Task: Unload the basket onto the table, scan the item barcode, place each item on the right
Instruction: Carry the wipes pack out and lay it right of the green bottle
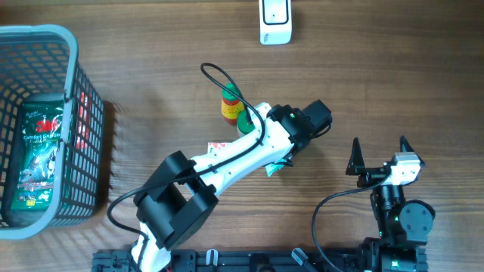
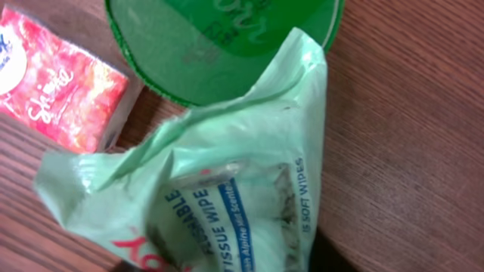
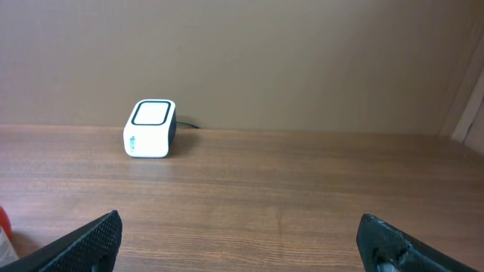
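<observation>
A pale green pack of tissue wipes [image 2: 227, 189] fills the left wrist view, crumpled, lying on the wood right at my left gripper [image 1: 283, 157]. The fingers themselves do not show, so their hold on the pack is unclear. In the overhead view only a corner of the pack [image 1: 274, 169] peeks out from under the left arm. The white barcode scanner [image 1: 275, 21] stands at the table's far edge, also visible in the right wrist view as a small white box [image 3: 150, 128]. My right gripper [image 1: 380, 157] rests near the front right, open and empty.
A green-lidded can [image 2: 219, 38] and a red tissue packet [image 2: 60, 83] lie just beyond the wipes. A red and yellow bottle [image 1: 229, 106] stands by the can. A grey basket [image 1: 72, 45] at the left holds a green packet [image 1: 41, 155].
</observation>
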Robot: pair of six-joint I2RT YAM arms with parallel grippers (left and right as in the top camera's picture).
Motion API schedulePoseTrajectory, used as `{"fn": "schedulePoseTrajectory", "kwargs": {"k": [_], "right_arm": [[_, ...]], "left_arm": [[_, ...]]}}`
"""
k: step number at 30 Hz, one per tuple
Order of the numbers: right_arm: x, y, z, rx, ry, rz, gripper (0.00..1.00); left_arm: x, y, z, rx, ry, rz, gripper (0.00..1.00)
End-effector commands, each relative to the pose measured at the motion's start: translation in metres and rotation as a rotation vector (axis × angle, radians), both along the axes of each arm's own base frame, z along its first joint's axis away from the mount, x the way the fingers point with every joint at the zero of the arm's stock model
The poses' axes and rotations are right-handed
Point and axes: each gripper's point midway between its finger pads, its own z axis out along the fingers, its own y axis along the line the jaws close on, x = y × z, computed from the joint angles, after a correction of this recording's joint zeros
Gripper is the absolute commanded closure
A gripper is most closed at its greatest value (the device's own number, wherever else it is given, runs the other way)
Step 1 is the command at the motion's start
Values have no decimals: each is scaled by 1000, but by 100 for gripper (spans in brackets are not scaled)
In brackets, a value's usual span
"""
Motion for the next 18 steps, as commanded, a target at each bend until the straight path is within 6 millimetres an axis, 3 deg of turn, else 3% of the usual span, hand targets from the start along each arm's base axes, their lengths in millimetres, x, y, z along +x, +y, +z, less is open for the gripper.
{"fn": "schedulePoseTrajectory", "kwargs": {"k": [1,4,7,14,16,18], "right_arm": [[0,-1,1,7,-4,-6,0],[0,-1,1,7,-4,-6,0],[0,-1,1,7,-4,-6,0],[0,-1,1,7,-4,-6,0],[0,-1,1,7,-4,-6,0],[0,-1,1,7,-4,-6,0]], "left_arm": [[7,1,12,-8,-41,0,50],[8,1,26,-30,-59,-12,46],[14,1,53,-54,-122,-42,45],[29,21,158,-115,-379,-37,42],[32,32,187,-119,-460,-35,39],[35,59,225,-101,-588,15,36]]}}
